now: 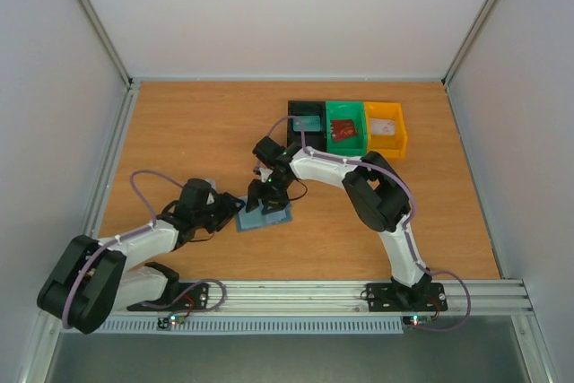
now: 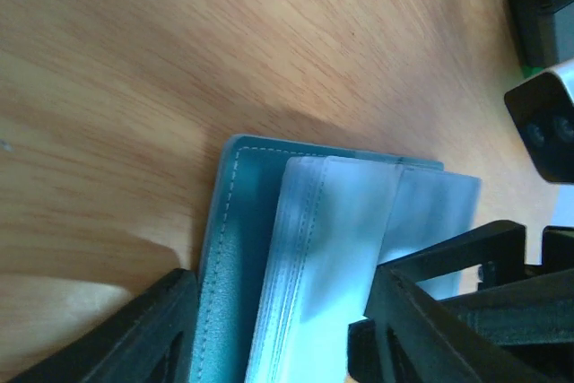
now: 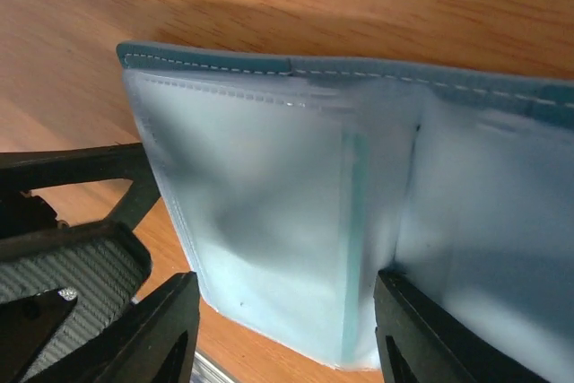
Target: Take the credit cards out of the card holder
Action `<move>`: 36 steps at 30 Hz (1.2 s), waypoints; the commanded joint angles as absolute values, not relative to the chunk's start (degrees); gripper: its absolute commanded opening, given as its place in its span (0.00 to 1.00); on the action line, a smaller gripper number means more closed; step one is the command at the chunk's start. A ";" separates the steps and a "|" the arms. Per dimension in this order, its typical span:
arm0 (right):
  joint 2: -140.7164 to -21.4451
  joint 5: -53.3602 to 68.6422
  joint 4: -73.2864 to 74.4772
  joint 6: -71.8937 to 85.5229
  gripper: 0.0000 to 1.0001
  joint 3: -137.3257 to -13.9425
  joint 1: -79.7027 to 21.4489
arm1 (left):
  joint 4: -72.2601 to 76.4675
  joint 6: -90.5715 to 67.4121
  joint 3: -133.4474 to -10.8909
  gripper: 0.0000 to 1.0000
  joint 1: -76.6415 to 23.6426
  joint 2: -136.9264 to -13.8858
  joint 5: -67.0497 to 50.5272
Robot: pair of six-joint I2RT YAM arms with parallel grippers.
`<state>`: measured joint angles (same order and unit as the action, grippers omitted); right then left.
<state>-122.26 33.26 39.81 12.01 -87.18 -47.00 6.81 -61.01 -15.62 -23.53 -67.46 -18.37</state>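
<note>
**Card holder [image 1: 266, 215] open on the worktop [image 1: 179, 132], one hand at each side**

At the left of the top view, left hand [image 1: 231, 213] low over the wood, just beside the card holder's left edge; seen from the left wrist, left hand [image 2: 285, 280] with fingers [image 2: 134, 338] spread wide, the stitched blue-grey cover and a stack of pale clear sleeves [image 2: 332, 248] lying between them; contact with the cover not clear. Just left of the worktop's middle, card holder flat and spread open, pale inner side up. At its far edge in the top view, right hand [image 1: 269, 190] pointing down; seen from the right wrist, right hand [image 3: 285, 284] likewise parted, one of the sleeves filling the gap between the fingers [image 3: 152, 334], contents too blurred to tell. Further right, along the far edge, three bins in a row: black bin [image 1: 305, 103], partly behind the right arm, holding a pale flat piece; green bin [image 1: 359, 107] with red credit cards [image 1: 343, 130] inside; yellow bin [image 1: 400, 132] with a small pale item, too small to tell.
</note>
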 commanded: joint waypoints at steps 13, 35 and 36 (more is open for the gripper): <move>-123.14 42.90 30.08 14.15 0.20 -85.01 -46.48 | 13.48 -60.53 -14.50 0.13 -23.91 -69.14 -17.96; -109.61 18.38 48.98 6.59 0.36 -85.87 -45.48 | 10.75 -59.86 -15.02 0.29 -24.08 -66.19 -15.30; -108.62 15.36 52.12 5.58 0.38 -85.75 -45.40 | 10.32 -59.90 -15.03 0.31 -24.08 -66.25 -15.04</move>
<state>-115.37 29.93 38.98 11.03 -83.42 -45.32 10.44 -60.75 -14.55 -23.83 -67.24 -16.71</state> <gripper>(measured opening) 0.353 0.280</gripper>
